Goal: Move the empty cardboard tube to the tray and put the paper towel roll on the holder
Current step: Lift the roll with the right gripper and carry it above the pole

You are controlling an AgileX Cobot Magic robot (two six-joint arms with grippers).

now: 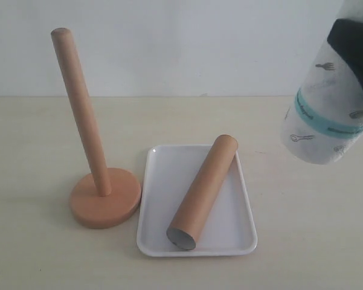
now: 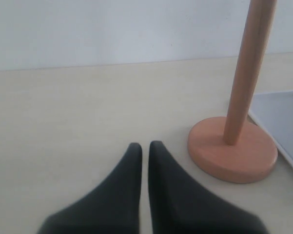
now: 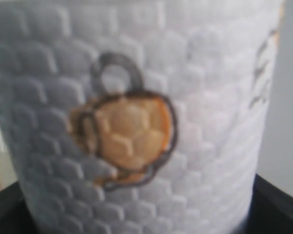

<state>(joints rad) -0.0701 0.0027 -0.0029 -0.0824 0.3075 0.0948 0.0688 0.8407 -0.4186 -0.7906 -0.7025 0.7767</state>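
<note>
Two pincers, in two states. Right pincer (image 1: 352, 51): jaws spread wide around the paper towel roll (image 1: 325, 121), gripping it and holding it tilted in the air, clear of the bench (image 1: 302, 235), at the right edge of the exterior view. The right wrist view is filled by the roll's embossed white paper with a printed orange pot drawing, and dark parts of the pincer show at either lower corner. A teal band and small utensil drawings mark the roll.

Left pincer (image 2: 145, 146): fingers closed together with only a thin slit between them, gripping nothing, low over the bench near the holder (image 2: 232, 148).

Holder: round disc base on the bench, thin pole upright and bare.

Tray (image 1: 160, 199): white, rectangular, low rim, lying on the bench just beside the holder's base, the two nearly touching.

Contents of tray: the empty cardboard tube (image 1: 203, 191) alone, lying diagonally, its grey open end toward the near left corner and its far end reaching the far right rim.

Roll and holder are well apart, with the tray between them
</note>
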